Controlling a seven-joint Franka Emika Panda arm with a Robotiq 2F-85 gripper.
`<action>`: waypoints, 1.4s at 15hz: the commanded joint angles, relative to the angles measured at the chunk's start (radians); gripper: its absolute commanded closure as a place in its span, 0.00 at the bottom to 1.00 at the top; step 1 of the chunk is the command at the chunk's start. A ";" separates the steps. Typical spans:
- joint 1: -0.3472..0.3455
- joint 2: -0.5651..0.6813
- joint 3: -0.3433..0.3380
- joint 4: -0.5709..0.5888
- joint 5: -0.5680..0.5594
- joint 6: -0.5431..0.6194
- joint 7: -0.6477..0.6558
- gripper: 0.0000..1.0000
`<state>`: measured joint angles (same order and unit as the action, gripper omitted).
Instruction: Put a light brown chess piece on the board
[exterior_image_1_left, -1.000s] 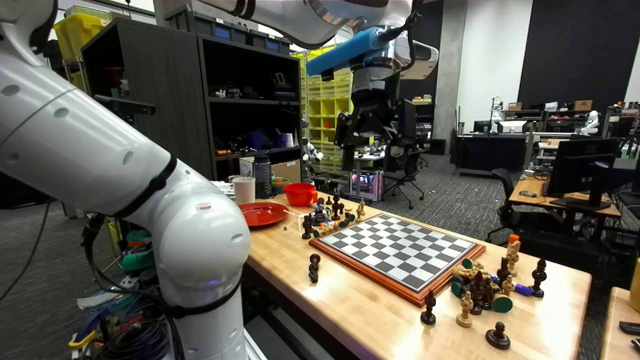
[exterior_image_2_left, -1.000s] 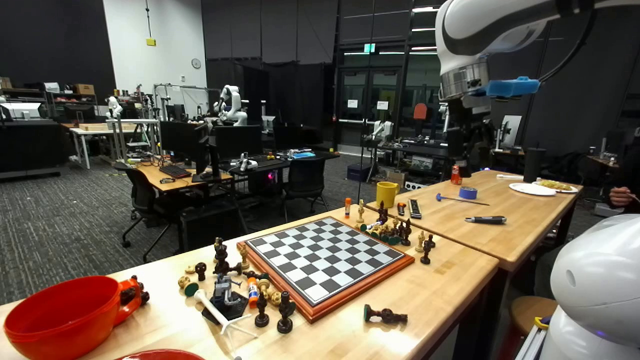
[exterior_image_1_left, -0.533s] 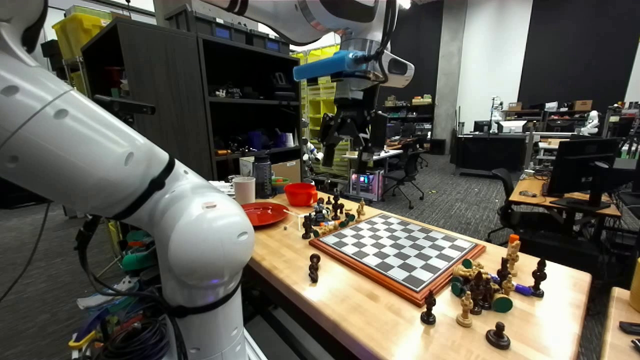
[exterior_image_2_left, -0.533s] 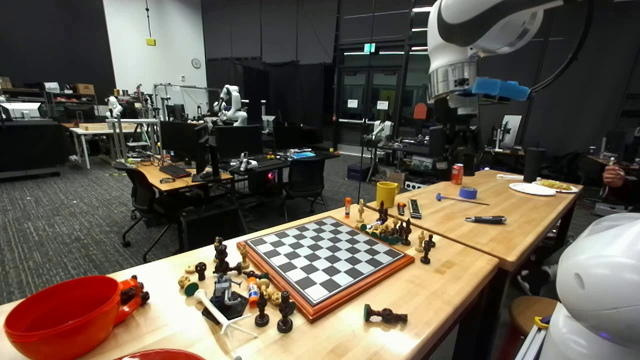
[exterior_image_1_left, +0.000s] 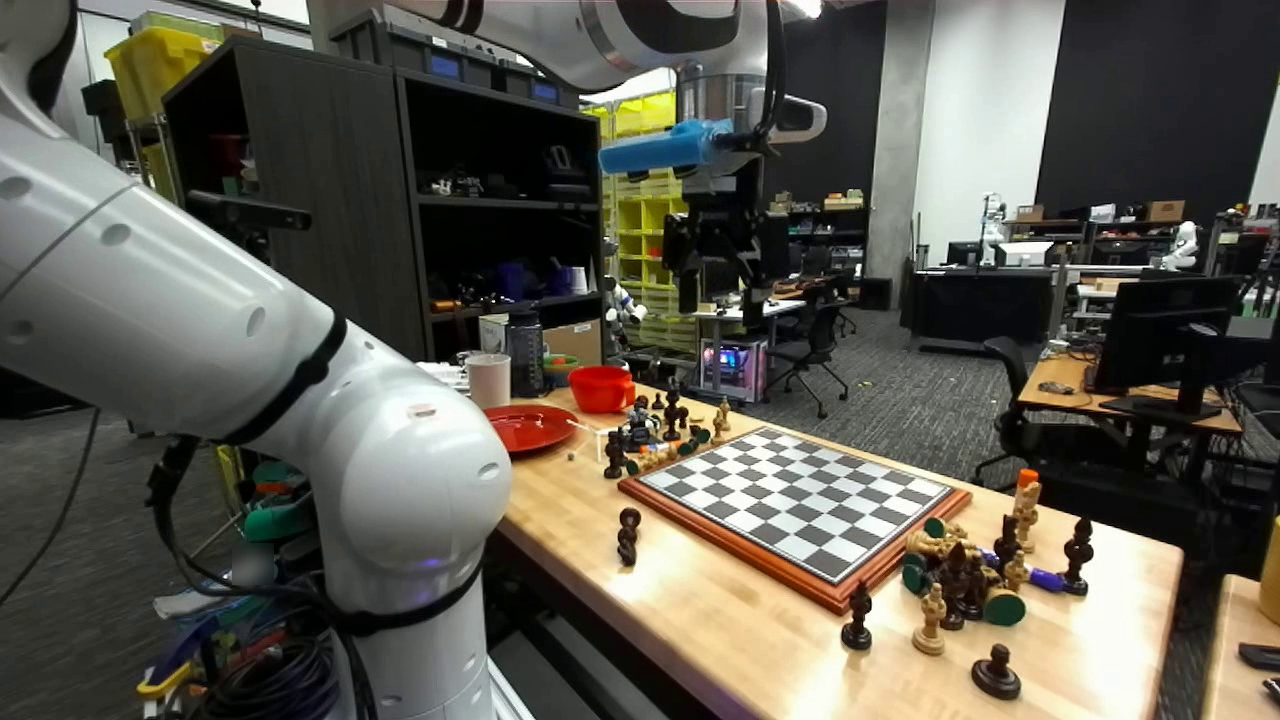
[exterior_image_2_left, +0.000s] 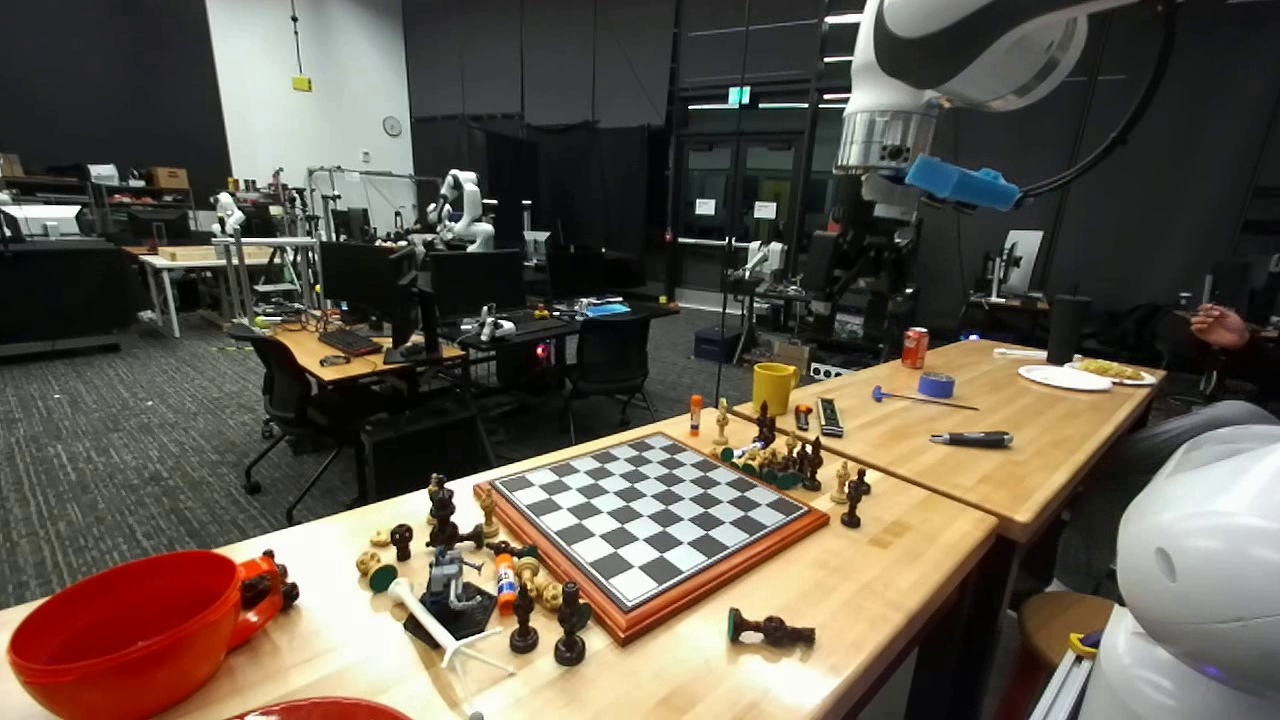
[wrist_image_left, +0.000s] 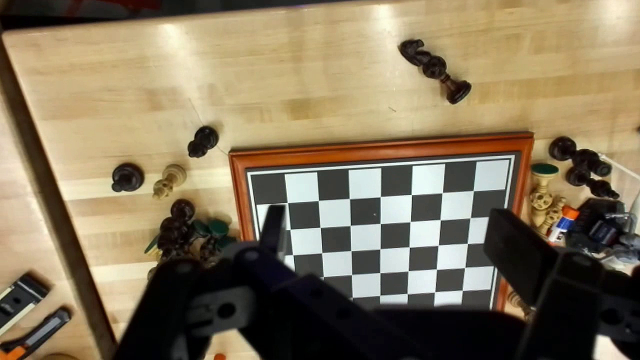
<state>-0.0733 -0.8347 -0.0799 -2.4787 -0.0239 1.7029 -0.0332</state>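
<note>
Landmark: the board (exterior_image_1_left: 795, 500), lying flat on the surface (exterior_image_1_left: 740, 640). Its squares bear no piece, so the task reads as not yet met. Pieces presumably lie around it so that one can be put down freely.

Task item: the likeliest light brown chess piece (exterior_image_1_left: 931, 622) stands upright off the board near one corner in both exterior views, between a slim dark piece (exterior_image_1_left: 856, 618), just beside that corner, and a squat dark piece (exterior_image_1_left: 997, 674), farther out from the board. Being upright and outside the heap of mixed pieces (exterior_image_1_left: 957, 580) along the board's same edge, it should offer the simplest grip. Another upright light brown piece (exterior_image_1_left: 722, 422) stands just beside the board's opposite edge; which one is intended cannot be told.

Jaws: pointing down, well above the level of the board, spread wide apart and holding nothing. In the wrist view the board's squares show between them. Such height and spread suit a stage at which no piece is yet in hand; whether the jaws hang directly over the board cannot be settled.

Remainder: a second group of pieces (exterior_image_1_left: 672, 424), with a glue stick (exterior_image_2_left: 505, 585) among it, occupies the board's opposite edge, apparently as stock set aside. A lone dark piece (exterior_image_2_left: 770, 632) lies on its side off an adjoining edge of the board; no role is apparent.

Caution: lowered at this spread, the jaws could knock the dark neighbours.
</note>
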 joint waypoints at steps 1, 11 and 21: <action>0.001 0.004 -0.001 0.003 0.000 -0.004 0.000 0.00; -0.004 0.018 0.003 0.012 -0.006 0.011 0.010 0.00; -0.004 0.227 -0.034 0.136 -0.021 0.203 -0.047 0.00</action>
<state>-0.0760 -0.6839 -0.0977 -2.4070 -0.0310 1.8608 -0.0456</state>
